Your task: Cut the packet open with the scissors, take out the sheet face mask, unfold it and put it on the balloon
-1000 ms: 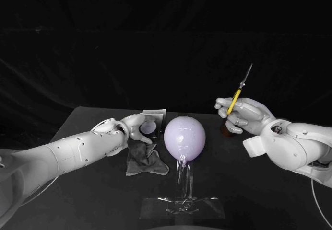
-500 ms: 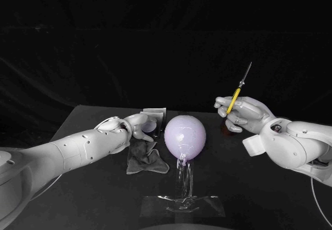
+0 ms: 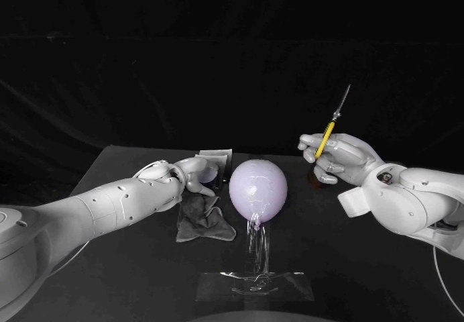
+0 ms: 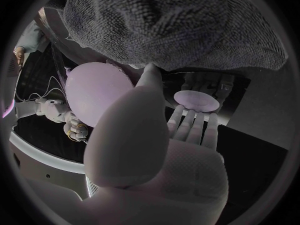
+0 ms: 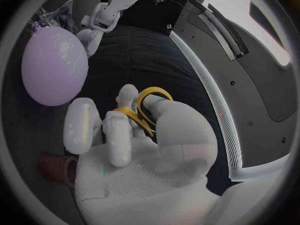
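Head view: my right hand (image 3: 338, 159) clenched on scissors (image 3: 332, 127), blades up, well right of balloon (image 3: 258, 190). My left hand (image 3: 188, 176) at packet (image 3: 218, 158), just left of balloon. Holding or only touching, cannot tell.
Left wrist view: fingers (image 4: 190, 127) flat against glossy foil; grey woven cloth (image 4: 169, 25) close by. Packet likely light, slick, floppy (pinch side edge, clear of cut line).
Right wrist view: yellow loops round my fingers.
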